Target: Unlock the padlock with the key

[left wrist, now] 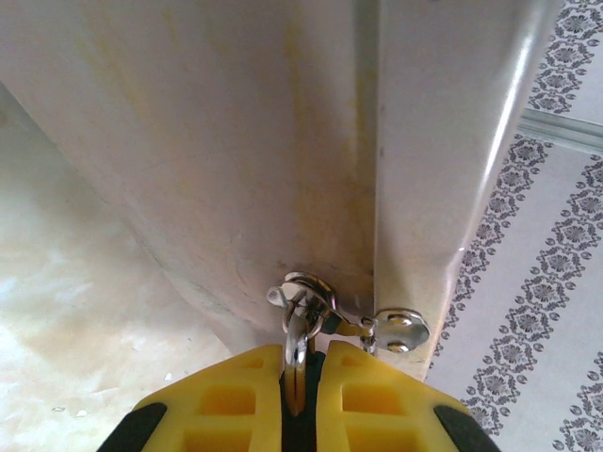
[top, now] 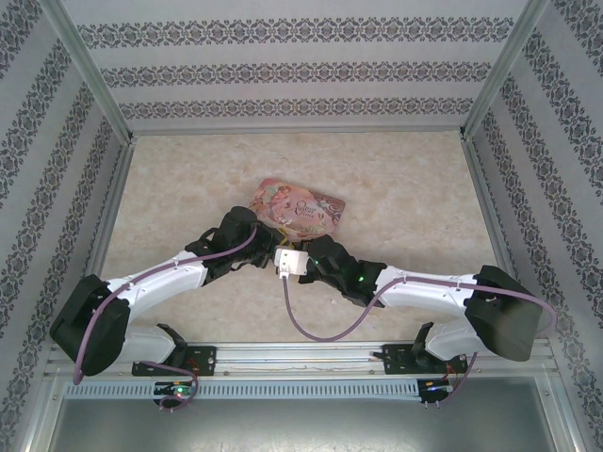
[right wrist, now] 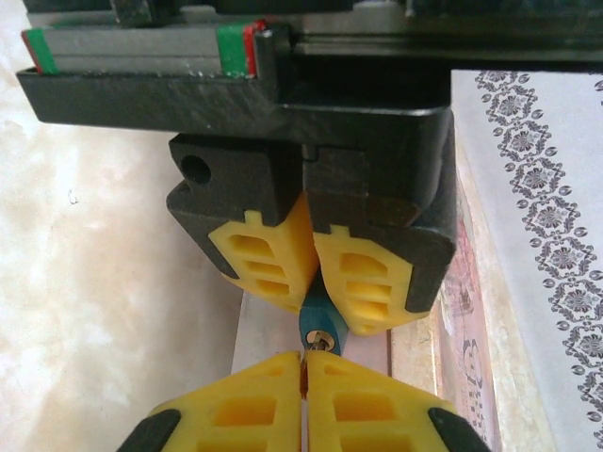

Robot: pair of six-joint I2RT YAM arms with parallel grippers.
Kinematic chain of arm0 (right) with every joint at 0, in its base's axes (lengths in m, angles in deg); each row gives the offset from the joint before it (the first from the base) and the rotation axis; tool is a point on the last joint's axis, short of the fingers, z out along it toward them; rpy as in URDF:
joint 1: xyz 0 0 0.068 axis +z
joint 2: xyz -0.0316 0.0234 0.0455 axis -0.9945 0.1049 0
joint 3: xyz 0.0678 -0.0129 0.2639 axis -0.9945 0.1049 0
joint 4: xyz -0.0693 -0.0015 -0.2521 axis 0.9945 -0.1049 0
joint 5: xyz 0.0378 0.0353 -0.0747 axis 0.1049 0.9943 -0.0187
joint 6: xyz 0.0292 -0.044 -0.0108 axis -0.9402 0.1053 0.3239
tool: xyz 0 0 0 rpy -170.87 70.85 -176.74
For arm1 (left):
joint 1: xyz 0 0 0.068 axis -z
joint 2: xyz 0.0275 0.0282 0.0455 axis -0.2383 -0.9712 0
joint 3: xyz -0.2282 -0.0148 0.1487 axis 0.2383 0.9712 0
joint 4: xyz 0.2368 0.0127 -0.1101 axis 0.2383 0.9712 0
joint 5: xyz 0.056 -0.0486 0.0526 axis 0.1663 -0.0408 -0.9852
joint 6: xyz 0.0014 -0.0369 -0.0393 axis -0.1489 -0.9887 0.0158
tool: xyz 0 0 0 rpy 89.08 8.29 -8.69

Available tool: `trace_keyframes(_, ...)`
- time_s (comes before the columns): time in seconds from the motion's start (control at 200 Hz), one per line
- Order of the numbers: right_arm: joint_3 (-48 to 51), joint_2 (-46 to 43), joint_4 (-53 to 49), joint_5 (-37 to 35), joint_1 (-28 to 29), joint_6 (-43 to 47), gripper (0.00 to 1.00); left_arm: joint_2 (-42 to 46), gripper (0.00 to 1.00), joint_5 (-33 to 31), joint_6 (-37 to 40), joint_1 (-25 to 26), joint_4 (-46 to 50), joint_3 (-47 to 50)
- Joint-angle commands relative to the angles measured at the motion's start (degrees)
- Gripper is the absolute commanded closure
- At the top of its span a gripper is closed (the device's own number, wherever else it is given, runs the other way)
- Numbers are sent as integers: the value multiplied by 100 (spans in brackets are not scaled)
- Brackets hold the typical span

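Right wrist cam is the useful one: the left hand (right wrist: 316,301) comes in from the top and its yellow fingers are clamped around the little teal padlock (right wrist: 317,325), with the brass keyhole end poking out toward me. My right hand (right wrist: 303,372) sits right below it with its fingers squeezed together, just a thin slit between them, and the tips practically touch the lock's end. I honestly can't tell if the key is pinched in there.

Left wrist cam shows the same grab from the other side: a thin silver shackle (left wrist: 296,344) sticks out from between the yellow pads, tangled up with a wire ring (left wrist: 306,287) and a small riveted metal tab (left wrist: 403,330) on the edge of the box.

From the top cam, both arms meet just in front of the pink tin (top: 300,205), mid tabletop (top: 405,188).
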Motion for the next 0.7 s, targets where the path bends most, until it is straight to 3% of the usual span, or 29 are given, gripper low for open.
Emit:
trace_keyframes(0.0,-133,88,338,-134,52,-295,94,26,100,146,-167,101,-572,-9)
trace_keyframes(0.31,8,116,745,-200,45,-918,100,34,100,190,-177,108,-664,41)
trace_keyframes(0.695,425,117,1866,774,-387,-3803,100,104,100,203,-180,110,-816,211)
